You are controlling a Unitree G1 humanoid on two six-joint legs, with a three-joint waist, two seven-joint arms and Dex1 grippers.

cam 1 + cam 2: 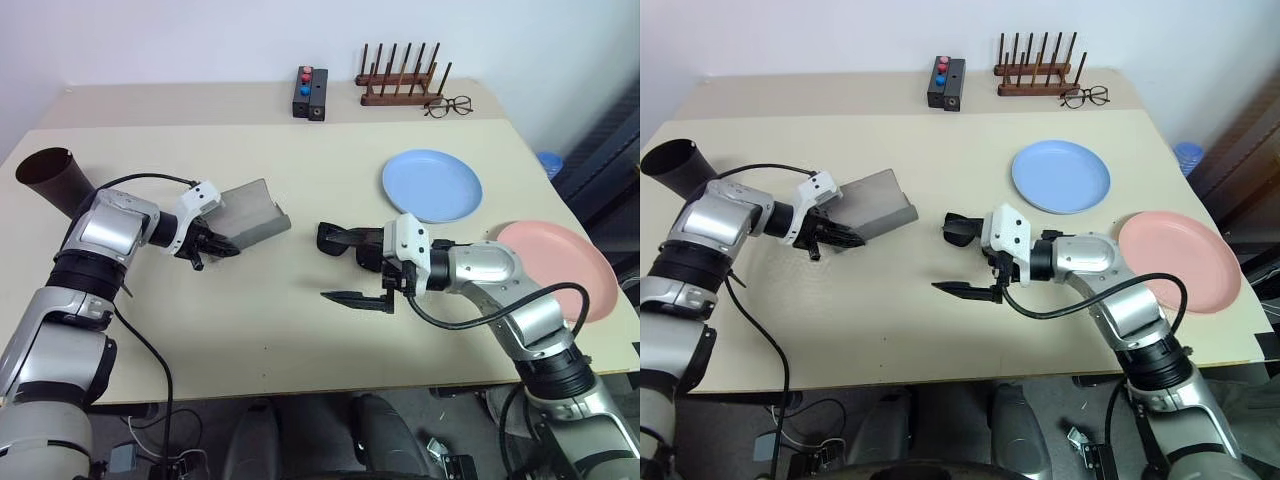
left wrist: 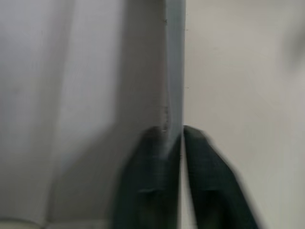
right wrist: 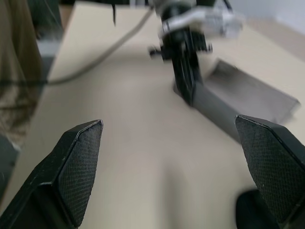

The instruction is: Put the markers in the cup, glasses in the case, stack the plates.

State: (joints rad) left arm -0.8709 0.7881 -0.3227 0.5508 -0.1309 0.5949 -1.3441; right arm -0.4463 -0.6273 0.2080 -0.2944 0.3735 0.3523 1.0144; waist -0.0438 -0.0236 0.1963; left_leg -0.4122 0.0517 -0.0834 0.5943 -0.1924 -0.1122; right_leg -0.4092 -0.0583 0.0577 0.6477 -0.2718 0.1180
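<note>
My left gripper [image 1: 220, 246] is shut on the near edge of the grey case [image 1: 250, 214], which lies open on the table; in the left wrist view its fingers [image 2: 200, 157] pinch that thin edge [image 2: 174, 71]. My right gripper [image 1: 346, 268] hangs open at mid-table, pointing at the case, with nothing between its fingers [image 3: 78, 167]. A dark rounded shape, apparently the glasses [image 3: 249, 212], lies right beside its far finger. The brown cup [image 1: 50, 178] stands at the far left. The blue plate [image 1: 432, 185] and the pink plate [image 1: 560, 265] lie apart on the right. The markers are out of view.
At the table's back stand a small black box with red and blue buttons [image 1: 309, 92] and a wooden peg rack [image 1: 402, 82], with clear-lens eyeglasses [image 1: 448, 105] next to it. The pink plate reaches over the table's right edge.
</note>
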